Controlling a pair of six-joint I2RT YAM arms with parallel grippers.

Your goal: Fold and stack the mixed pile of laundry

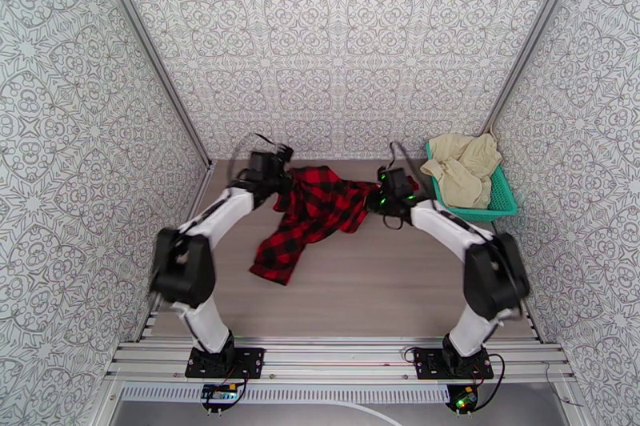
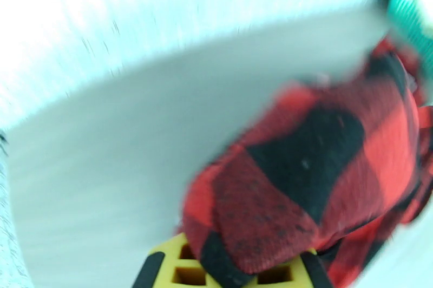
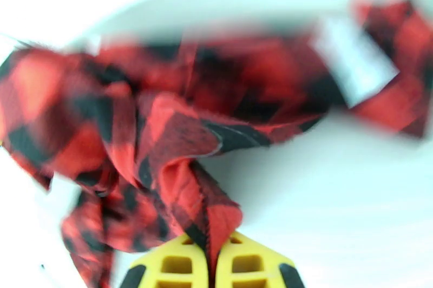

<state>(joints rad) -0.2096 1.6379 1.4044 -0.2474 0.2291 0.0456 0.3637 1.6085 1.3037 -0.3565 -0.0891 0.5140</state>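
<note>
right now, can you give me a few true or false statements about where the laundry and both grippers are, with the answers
1. The left gripper and the right gripper are both shut on the red-and-black checked flannel shirt. True.
2. The cream-beige cloth pieces lie on the wooden table beside the shirt. False: they sit in the teal plastic mesh basket at the far right.
3. The shirt is folded into a neat square. False: it is crumpled, with one part trailing toward the near edge.
4. In the top view, the left gripper grips the shirt's left end and the right gripper its right end. True.
</note>
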